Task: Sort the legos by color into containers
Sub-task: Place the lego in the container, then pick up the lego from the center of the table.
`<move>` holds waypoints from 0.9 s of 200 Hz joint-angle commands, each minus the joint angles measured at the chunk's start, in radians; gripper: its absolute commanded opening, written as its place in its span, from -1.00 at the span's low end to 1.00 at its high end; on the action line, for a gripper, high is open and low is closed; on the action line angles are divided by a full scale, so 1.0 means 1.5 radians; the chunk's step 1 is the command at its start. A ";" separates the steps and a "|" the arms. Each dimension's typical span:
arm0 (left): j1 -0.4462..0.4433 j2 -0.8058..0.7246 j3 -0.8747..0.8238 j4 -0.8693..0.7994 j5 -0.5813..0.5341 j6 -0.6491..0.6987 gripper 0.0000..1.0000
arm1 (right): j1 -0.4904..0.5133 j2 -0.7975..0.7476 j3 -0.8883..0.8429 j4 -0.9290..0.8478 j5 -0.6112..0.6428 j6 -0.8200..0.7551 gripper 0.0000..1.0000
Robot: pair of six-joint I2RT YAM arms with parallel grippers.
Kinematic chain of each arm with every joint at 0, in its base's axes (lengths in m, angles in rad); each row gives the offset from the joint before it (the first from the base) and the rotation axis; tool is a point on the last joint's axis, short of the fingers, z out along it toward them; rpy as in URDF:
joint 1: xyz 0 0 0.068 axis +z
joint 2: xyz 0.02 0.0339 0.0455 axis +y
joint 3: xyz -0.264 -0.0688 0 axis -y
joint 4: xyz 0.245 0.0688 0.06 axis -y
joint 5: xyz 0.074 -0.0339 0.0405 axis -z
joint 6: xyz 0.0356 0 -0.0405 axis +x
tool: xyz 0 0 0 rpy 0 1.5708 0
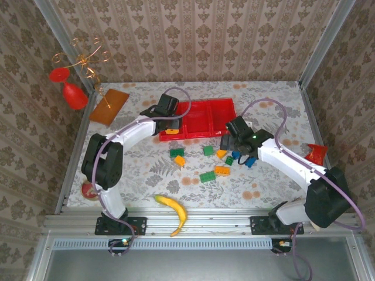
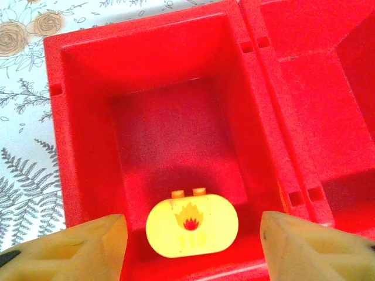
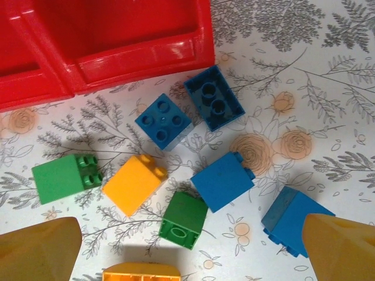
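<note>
The red three-compartment tray lies at the back middle of the table. My left gripper hangs open over its left compartment. An orange round piece with a flame mark lies on that compartment's floor, between the fingers and free of them. My right gripper is open above loose legos in front of the tray's right end: blue bricks, a dark blue one, green ones and orange ones. More green and orange bricks lie further left.
A yellow banana lies near the front edge. A flat orange-brown board sits at the back left beside a red glass and wire ornament. A red object lies at the right edge. Patterned walls enclose the table.
</note>
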 commanded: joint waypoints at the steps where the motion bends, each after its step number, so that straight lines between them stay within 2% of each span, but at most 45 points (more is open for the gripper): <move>1: -0.007 -0.068 -0.016 0.008 0.001 -0.012 0.31 | 0.021 0.024 0.029 -0.009 0.020 -0.008 0.92; 30: -0.013 -0.131 -0.049 0.016 -0.009 -0.017 0.51 | 0.049 0.048 0.047 -0.010 0.019 -0.009 0.87; 68: -0.013 -0.222 -0.124 0.042 -0.025 -0.033 0.99 | 0.080 0.093 0.080 -0.011 0.015 -0.011 0.86; 180: 0.028 -0.455 -0.353 0.074 -0.070 -0.117 1.00 | 0.122 0.230 0.185 -0.029 -0.028 -0.030 0.82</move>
